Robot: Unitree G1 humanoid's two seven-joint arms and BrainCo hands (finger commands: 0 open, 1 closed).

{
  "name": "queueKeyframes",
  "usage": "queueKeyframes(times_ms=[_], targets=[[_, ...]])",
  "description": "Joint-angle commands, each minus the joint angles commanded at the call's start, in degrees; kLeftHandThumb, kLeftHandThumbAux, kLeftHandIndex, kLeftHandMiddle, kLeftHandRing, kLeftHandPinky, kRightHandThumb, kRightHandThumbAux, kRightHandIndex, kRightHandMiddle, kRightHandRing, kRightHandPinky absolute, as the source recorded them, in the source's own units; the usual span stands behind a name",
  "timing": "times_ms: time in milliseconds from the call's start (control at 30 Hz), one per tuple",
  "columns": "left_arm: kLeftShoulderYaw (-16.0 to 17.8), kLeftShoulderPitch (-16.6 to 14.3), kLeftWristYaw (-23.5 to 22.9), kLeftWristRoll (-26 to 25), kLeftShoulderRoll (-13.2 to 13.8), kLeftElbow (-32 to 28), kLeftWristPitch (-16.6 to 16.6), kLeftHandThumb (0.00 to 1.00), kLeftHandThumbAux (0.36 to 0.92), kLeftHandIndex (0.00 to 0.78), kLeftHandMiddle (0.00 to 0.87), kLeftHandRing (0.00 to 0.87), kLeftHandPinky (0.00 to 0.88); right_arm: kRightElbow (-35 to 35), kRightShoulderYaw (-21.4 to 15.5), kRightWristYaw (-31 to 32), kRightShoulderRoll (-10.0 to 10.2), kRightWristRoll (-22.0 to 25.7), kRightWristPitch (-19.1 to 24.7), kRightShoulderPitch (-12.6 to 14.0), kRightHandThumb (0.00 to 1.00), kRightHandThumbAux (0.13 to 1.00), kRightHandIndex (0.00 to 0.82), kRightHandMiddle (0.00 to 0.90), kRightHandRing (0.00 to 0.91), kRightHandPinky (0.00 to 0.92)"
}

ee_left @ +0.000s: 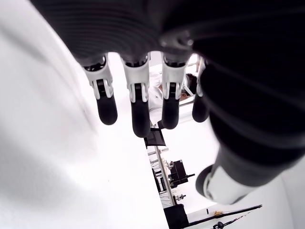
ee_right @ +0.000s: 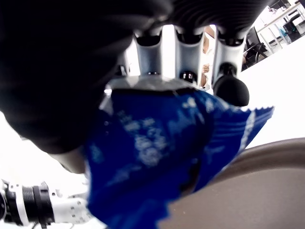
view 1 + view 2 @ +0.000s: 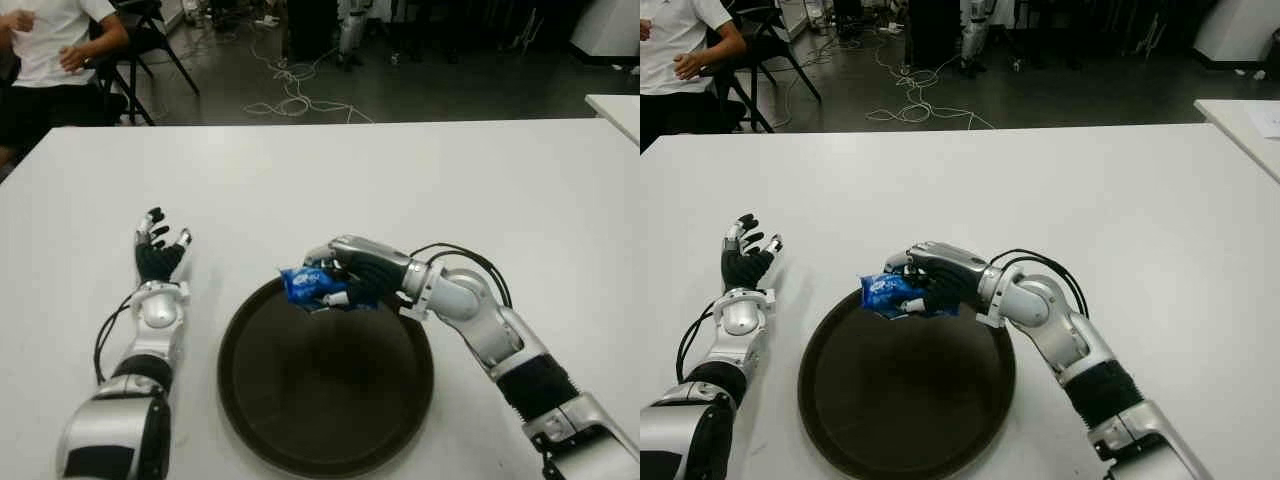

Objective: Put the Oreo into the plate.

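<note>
My right hand (image 3: 345, 278) has its fingers clamped on the blue crinkled Oreo packet (image 3: 305, 285), over the far rim of the dark round plate (image 3: 325, 440). Only the release remains, I judge. My left hand (image 3: 160, 250), fingers apart and empty, is left of the plate.

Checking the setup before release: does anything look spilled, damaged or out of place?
Nothing stands out. The right hand grips the blue Oreo packet over the far rim of the dark plate; the left hand is open left of it.
</note>
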Motion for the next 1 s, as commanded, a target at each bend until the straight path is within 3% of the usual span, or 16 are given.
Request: queueKeyframes(times_ms=[400,1000], targets=[[-0.1,0.0,0.0,0.1,0.1,-0.1,0.0,0.154,0.782,0.171,0.184,0.173,0.143,0.7,1.4,0.2,-1.0,-1.8,1.1,-0.7,0.697,0.724,0.437,0.846,0.841,0.823],[-0.7,0.1,0.3,0.8,0.3,-0.2,-0.1,0.129,0.753,0.18,0.18,0.175,0.163,1.1,3.1,2.0,-1.7,-4.8,5.0,-1.6,0.699,0.725,0.438,0.812,0.81,0.787]])
